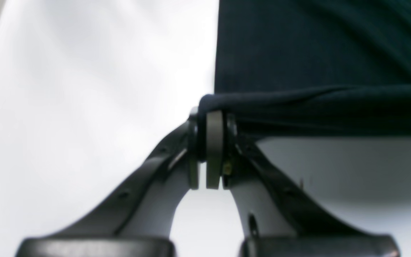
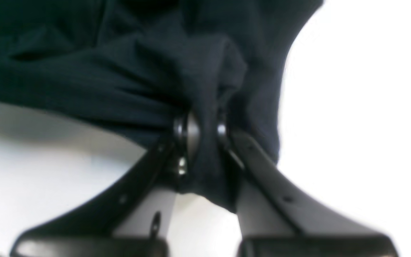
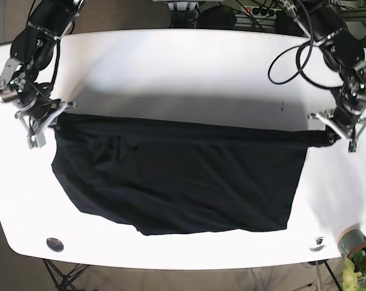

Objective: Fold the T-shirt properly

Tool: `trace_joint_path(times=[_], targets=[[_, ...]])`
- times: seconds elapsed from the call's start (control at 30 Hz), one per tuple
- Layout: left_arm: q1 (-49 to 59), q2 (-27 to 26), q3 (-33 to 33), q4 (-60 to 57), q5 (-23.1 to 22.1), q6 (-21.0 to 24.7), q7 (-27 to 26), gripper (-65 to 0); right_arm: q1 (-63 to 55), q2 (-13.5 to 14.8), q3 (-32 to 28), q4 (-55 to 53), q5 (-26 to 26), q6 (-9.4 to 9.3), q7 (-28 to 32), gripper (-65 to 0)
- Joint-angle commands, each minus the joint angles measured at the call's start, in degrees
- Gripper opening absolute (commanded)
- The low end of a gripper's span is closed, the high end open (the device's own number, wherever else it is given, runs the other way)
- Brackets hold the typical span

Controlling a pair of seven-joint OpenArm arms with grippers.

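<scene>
A dark navy T-shirt (image 3: 177, 176) lies spread across the white table (image 3: 189, 73), its upper edge lifted and stretched taut between both arms. My left gripper (image 1: 207, 117) is shut on a bunched corner of the T-shirt (image 1: 298, 103); in the base view this gripper (image 3: 329, 137) is at the right edge. My right gripper (image 2: 202, 128) is shut on a gathered fold of the T-shirt (image 2: 137, 82); in the base view it (image 3: 49, 121) is at the left edge. The cloth's lower part rests flat on the table.
Black cables (image 3: 292, 54) loop over the table's back right. Small round fittings sit near the front edge, at the left (image 3: 54, 244) and right (image 3: 318, 241). A grey pot with a plant (image 3: 356, 245) stands off the front right corner.
</scene>
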Motion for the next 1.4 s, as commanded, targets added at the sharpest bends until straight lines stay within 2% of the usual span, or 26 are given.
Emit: trace_joint_path(times=[0.0, 0.4, 0.47, 0.53, 0.6, 0.67, 0.77, 0.83, 1.0, 1.13, 1.37], targets=[[1.0, -1.2, -1.4, 1.0, -0.6, 0.6, -1.1, -65.0, -0.8, 0.5, 0.4, 1.2, 0.6, -0.26, 1.0, -62.6], [9.3, -1.2, -3.6, 0.9, -0.8, 0.6, -1.1, -65.0, -10.0, 0.4, 0.4, 1.2, 0.6, -0.26, 1.0, -61.5], [9.8, -1.2, -3.6, 0.8, -0.5, 0.6, -1.1, -65.0, -11.1, 0.4, 0.4, 1.2, 0.6, -0.26, 1.0, -56.8], [10.5, -1.2, -3.1, 0.8, -0.4, 0.6, -1.1, -65.0, -12.6, 0.3, 0.4, 1.4, 1.0, -0.17, 1.0, -46.6], [10.5, -1.3, -2.2, 0.8, -0.4, 0.7, -0.9, -60.6, -14.0, 0.3, 0.8, 2.1, 3.1, -0.17, 1.1, -37.7], [10.5, -1.5, -1.6, 0.8, -0.4, 0.8, -0.9, -48.2, -15.8, 0.2, 3.1, 2.9, 7.9, -0.17, 1.1, -28.9], [10.6, -1.5, -1.5, 1.2, -0.4, 0.8, -0.8, -32.1, -17.0, -0.1, 5.2, 3.2, 14.2, -0.17, 1.1, -23.5], [10.6, -1.5, -1.6, 1.6, -0.4, 0.8, -0.8, -27.2, -17.7, 0.2, 5.9, 3.2, 17.3, -0.17, 1.1, -23.5], [10.3, -1.6, -2.7, 7.7, -0.9, 0.6, -0.8, -30.6, -18.2, 2.0, 7.6, 3.2, 22.6, -0.17, 1.1, -23.5], [8.9, -1.4, -1.5, 11.9, -0.9, 0.6, -0.8, -30.7, -18.2, 2.1, 11.1, 3.2, 23.2, -0.17, 0.7, -23.5], [4.4, -1.3, 4.3, 11.9, -0.4, 0.9, -0.8, -30.7, -18.1, 2.3, 11.8, 3.7, 23.2, -0.17, -0.6, -23.5]])
